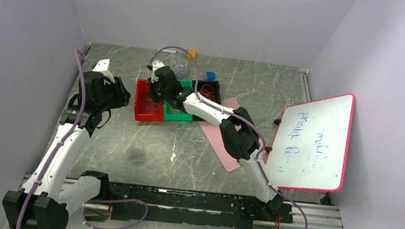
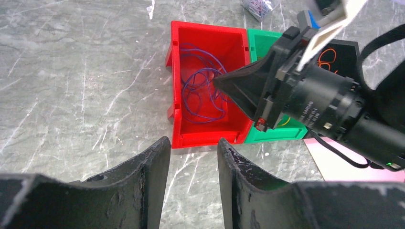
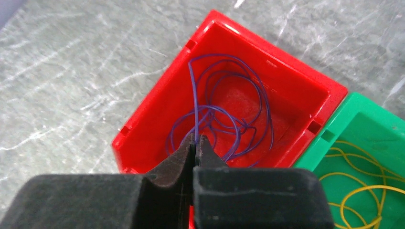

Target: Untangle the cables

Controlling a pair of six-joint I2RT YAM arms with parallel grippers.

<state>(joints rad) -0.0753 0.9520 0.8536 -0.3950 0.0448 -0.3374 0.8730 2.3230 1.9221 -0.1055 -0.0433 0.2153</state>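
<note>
- Right gripper (image 3: 195, 142) over the red bin (image 3: 143, 119) — fingers pressed together, clamped on one strand of the purple cables (image 3: 234, 109) that runs up and away from the tips.
- Remaining purple loops in a loose tangle on the floor of the red bin.
- Yellow cables (image 3: 365, 189) in the green bin (image 3: 375, 112), just beside the red bin; orange cables (image 2: 327, 57) in the black bin (image 2: 351, 47).
- Left gripper (image 2: 193, 143) above the table (image 2: 71, 86), near the red bin — fingers apart, grey surface visible between them.
</note>
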